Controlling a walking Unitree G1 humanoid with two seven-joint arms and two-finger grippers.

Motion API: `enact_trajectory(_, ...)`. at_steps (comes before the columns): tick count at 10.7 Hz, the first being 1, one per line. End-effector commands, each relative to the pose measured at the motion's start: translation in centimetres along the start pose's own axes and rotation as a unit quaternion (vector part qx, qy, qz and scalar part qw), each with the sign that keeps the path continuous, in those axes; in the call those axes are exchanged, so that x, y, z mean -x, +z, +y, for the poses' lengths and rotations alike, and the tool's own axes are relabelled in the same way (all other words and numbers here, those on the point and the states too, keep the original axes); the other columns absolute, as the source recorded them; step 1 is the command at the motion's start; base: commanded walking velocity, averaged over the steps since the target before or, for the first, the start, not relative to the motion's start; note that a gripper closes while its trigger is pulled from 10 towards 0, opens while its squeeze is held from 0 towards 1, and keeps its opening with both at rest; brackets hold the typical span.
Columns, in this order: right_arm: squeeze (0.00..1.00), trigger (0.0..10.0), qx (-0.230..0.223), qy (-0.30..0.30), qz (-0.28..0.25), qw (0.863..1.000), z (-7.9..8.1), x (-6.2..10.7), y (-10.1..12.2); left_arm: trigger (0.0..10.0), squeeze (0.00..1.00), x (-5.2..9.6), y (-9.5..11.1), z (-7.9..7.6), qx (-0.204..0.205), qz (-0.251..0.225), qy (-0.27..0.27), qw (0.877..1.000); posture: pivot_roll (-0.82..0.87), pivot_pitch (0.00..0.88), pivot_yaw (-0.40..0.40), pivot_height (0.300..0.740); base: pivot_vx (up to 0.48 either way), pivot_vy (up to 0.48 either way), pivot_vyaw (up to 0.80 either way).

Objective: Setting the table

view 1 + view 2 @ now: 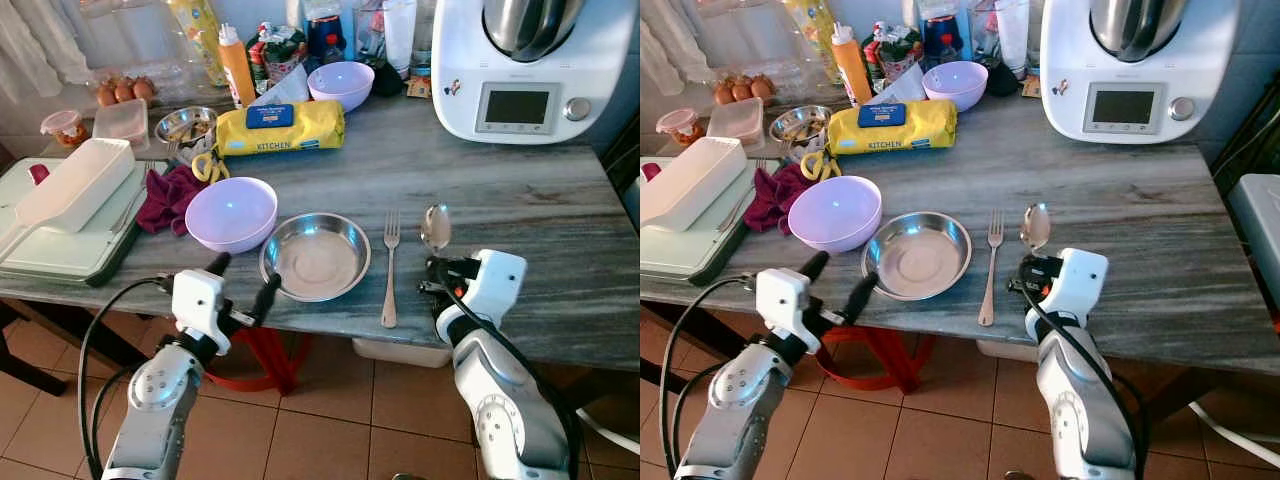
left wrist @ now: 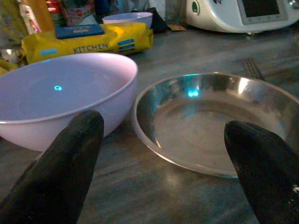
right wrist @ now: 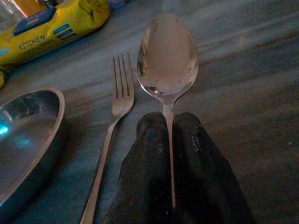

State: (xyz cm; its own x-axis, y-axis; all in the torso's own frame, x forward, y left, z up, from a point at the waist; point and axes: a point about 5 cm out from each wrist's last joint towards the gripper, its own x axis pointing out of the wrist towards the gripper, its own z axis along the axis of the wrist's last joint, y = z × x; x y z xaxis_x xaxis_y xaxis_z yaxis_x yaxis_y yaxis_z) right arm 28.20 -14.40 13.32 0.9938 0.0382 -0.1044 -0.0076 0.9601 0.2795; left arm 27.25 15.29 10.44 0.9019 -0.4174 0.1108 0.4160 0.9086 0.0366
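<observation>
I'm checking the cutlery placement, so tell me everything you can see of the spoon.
The spoon looks like polished metal, with a shiny oval bowl reflecting the room and a thin handle. The right pincer is shut on the handle, which runs between its two black fingers. The bowl points away from the robot, over the grey marble-look table, just right of the fork and roughly parallel to it. Whether the bowl touches the tabletop cannot be told.

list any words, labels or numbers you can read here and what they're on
"KITCHEN": on the yellow pack behind the steel plate, also readable in the left wrist view.
Blue label on that pack: print too small to read.
White kitchen machine: screen dark, no readable text.
Bottles and packets at the back: labels too blurred to read.
</observation>
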Motion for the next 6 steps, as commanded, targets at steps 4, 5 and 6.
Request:
enact_trajectory(4,0.00,10.0,-0.001,-0.010,0.033,0.999,-0.24,-0.40,-0.94,10.0,0.00,0.16,0.14,0.00,0.000,0.002,-0.001,1.000,-0.22,0.139,0.117,0.740,0.000,0.000,0.00)
enact_trajectory(5,0.00,10.0,0.009,-0.007,0.045,0.999,-0.23,-0.66,-1.08,10.0,0.00,0.12,0.17,-0.02,0.000,0.003,-0.002,1.000,-0.22,0.141,0.120,0.740,0.000,0.000,0.00)
enact_trajectory(6,0.00,10.0,0.006,-0.004,0.046,0.999,-0.19,-0.75,-1.12,10.0,0.00,0.07,0.19,-0.04,0.000,0.003,-0.002,1.000,-0.22,0.141,0.120,0.740,0.000,0.000,0.00)
